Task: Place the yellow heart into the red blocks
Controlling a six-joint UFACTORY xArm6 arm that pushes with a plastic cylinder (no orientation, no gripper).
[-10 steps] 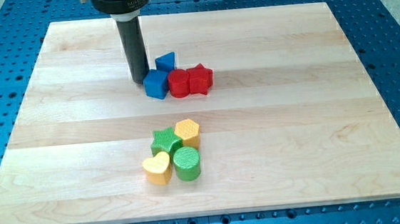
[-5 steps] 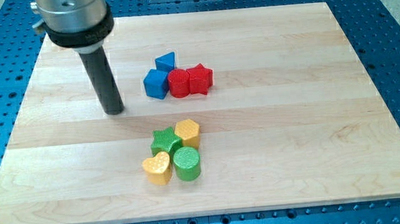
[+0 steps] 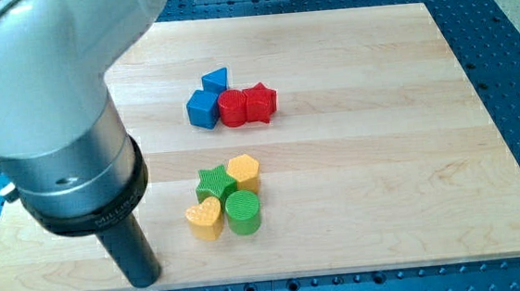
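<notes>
The yellow heart [image 3: 204, 219] lies low on the board, touching a green star [image 3: 215, 183] and a green cylinder [image 3: 243, 212]. A yellow hexagon [image 3: 244, 173] sits just above them. The red cylinder [image 3: 232, 108] and red star [image 3: 259, 103] stand side by side near the view's top middle. My tip [image 3: 145, 279] rests at the board's bottom edge, to the left of and a little below the yellow heart, apart from it.
A blue cube [image 3: 202, 109] touches the red cylinder's left side, with a blue triangle [image 3: 216, 80] just above it. The arm's large grey body [image 3: 48, 116] covers the board's left part. A blue perforated table [image 3: 514, 70] surrounds the wooden board [image 3: 382, 154].
My tip has swept from beside the blue cube down and left to the board's bottom edge. The arm's body now fills the view's left. No block has moved.
</notes>
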